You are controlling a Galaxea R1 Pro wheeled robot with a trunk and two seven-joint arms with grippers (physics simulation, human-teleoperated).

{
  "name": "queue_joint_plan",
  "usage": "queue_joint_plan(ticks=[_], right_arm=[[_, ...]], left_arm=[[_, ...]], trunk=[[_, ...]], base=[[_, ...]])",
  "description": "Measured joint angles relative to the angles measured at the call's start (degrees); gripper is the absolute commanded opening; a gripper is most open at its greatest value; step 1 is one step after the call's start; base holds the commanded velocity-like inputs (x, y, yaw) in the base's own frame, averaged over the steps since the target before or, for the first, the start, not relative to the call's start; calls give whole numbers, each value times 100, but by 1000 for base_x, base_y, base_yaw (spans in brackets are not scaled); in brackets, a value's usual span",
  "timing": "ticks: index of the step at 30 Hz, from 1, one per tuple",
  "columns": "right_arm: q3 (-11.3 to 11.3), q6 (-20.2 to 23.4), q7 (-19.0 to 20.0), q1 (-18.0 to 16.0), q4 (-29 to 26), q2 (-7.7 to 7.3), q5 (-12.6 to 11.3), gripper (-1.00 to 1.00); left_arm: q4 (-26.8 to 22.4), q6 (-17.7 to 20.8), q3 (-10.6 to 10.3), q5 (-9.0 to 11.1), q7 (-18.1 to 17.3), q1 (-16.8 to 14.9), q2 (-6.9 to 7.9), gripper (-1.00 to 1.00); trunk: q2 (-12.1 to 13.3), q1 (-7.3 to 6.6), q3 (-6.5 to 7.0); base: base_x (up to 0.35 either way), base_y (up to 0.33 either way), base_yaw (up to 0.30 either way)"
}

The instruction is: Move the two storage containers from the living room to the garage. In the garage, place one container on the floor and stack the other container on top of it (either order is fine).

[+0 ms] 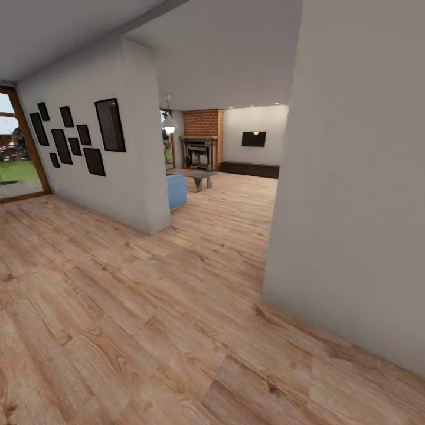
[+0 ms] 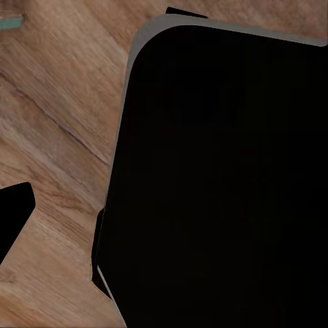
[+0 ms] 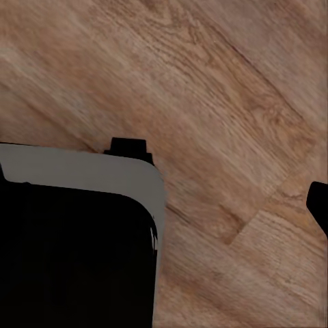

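Light wood-plank floor (image 1: pixel 147 330) leads past a white wall (image 1: pixel 348 195) toward the living room (image 1: pixel 236 171), with its brick fireplace (image 1: pixel 200 150) and blue sofa (image 1: pixel 176 190); each gripper's opening cannot be told

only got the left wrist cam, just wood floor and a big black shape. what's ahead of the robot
Observer: The head view shows a hallway with an opening between a white wall on the left and a grey wall on the right, leading into the living room.
Operator: anything in that room
Observer: A brick fireplace at the far end, with a low table in front of it.
Operator: see any red boxes
Observer: None in sight from here; a blue sofa corner pokes out past the white wall.
Operator: what about the right wrist cam
Observer: It looks down on wood plank floor, with a dark finger tip at the frame edge.
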Motion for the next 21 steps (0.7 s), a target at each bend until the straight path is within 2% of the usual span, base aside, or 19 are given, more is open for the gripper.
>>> queue_joint_plan(ticks=[5, 21], right_arm=[[-2, 3, 0, 0, 0, -12, 0, 100], [16, 1, 16, 0, 0, -39, 47, 100]], left_arm=[[0, 0, 0, 0, 0, 0, 1, 100], [0, 0, 0, 0, 0, 0, 1, 100]], trunk=[[0, 0, 0], [0, 0, 0]], base=[[323, 0, 79], [322, 0, 5]])
